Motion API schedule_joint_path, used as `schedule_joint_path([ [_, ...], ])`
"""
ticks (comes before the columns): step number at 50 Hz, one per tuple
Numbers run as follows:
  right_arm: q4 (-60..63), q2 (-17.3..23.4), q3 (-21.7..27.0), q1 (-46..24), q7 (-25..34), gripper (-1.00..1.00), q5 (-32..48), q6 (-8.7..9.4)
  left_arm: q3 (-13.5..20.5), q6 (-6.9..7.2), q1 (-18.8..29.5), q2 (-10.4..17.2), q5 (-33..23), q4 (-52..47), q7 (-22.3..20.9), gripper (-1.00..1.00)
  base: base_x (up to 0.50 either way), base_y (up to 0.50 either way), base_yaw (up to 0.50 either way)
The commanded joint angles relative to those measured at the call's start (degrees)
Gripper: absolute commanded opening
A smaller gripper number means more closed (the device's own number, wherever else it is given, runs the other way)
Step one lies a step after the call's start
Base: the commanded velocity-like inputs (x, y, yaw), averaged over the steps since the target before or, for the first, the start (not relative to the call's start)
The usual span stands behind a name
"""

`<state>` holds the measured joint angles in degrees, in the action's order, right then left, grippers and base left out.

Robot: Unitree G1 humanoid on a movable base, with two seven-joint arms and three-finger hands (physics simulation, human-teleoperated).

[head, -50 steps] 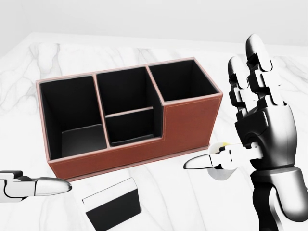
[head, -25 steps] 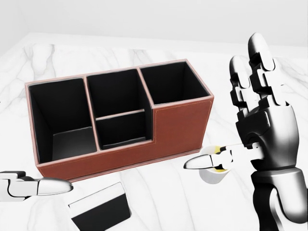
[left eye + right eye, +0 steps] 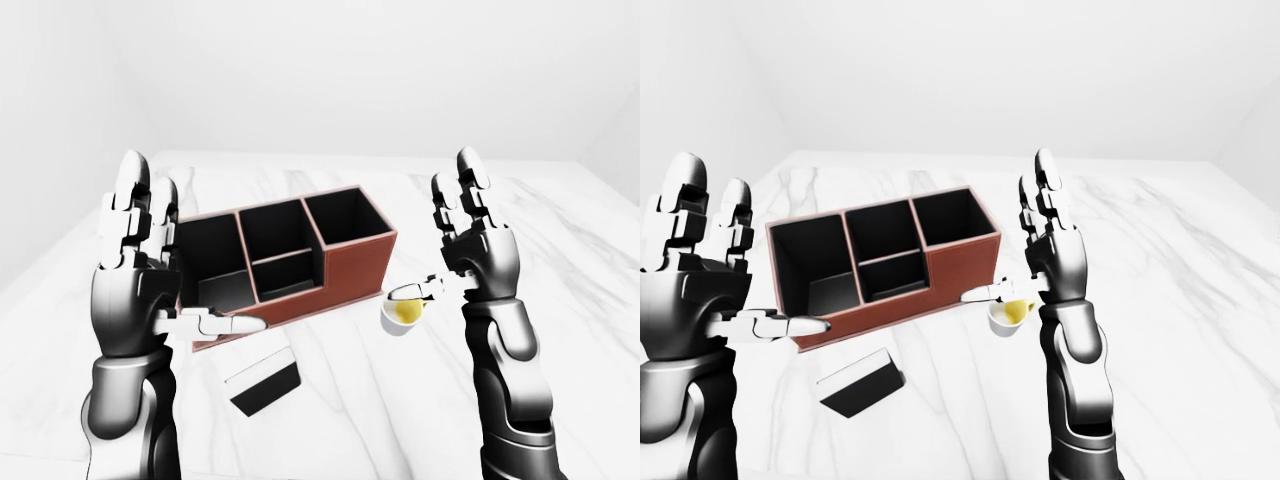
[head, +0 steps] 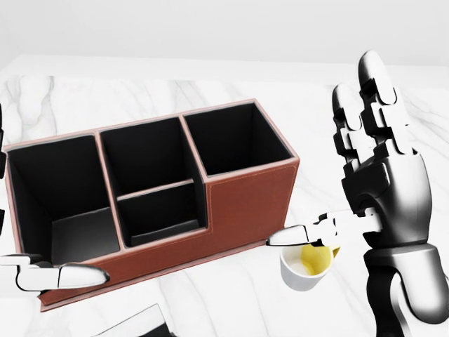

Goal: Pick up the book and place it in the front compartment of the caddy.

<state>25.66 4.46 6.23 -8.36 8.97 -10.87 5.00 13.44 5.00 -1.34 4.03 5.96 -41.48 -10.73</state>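
A: Where is the book (image 3: 264, 379) just now?

B: Standing upright on the marble table (image 3: 560, 300), just below the caddy (image 3: 285, 260) in the left-eye view, near its long low wall but not touching it. Neither hand has it.

A: And the hands?

B: The left hand (image 3: 135, 275) and the right hand (image 3: 475, 245) are both raised, fingers spread and straight, holding nothing. The left thumb pokes out across the caddy's low wall; the right one reaches over a small cup (image 3: 402, 312) that sits just right of the caddy.

A: How do you reckon the book handles?

B: Thick, stiff and light, I'd judge (a dark cover with a pale edge showing). Standing upright, it can be pinched from above, so I'd take it across its thickness, with no tipping needed. The cover looks smooth and could slip.

A: Room to work?

B: Plenty of bare marble below and left of the caddy. The white cup with the yellow inside is the hazard on the right. The caddy's compartments are all open on top and look empty.
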Motion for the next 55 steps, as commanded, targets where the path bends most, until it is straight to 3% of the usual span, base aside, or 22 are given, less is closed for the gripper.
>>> schedule_joint_path([
  [1, 0.8, -0.1, -0.1, 0.3, -0.2, 1.0, 0.0, 0.0, -0.2, 0.0, -0.3, -0.2, -0.1, -0.6, 0.0, 1.0, 0.27, -0.02, 0.0],
  [19, -0.2, -0.1, -0.1, -0.2, -0.1, 1.0, 0.0, 0.0, 1.2, 0.0, -1.4, -0.2, 0.4, -0.9, -1.1, 1.0, 0.09, -0.01, 0.0],
  [28, 0.7, -0.1, 0.0, 0.3, -0.2, 1.0, -0.1, 0.0, 3.4, 0.0, -6.6, -1.4, -0.6, -5.2, -5.0, 1.0, 0.0, 0.0, 0.0],
  [36, 0.1, -0.3, -0.4, 0.3, -0.2, 1.0, 0.2, 0.0, 8.6, 0.0, -12.7, -4.9, -1.4, -9.3, -11.4, 1.0, 0.0, 0.0, 0.0],
  [49, -1.3, -0.1, 0.0, 0.2, 0.0, 1.0, 0.0, 0.0, 11.1, 0.0, -20.7, -11.3, -6.2, -9.9, -19.9, 1.0, 0.0, 0.0, 0.0],
  [55, -2.2, -0.1, 0.1, 0.0, 0.1, 1.0, -0.1, 0.0, 13.9, 0.0, -23.4, -14.8, -7.2, -11.1, -23.8, 1.0, 0.0, 0.0, 0.0],
])
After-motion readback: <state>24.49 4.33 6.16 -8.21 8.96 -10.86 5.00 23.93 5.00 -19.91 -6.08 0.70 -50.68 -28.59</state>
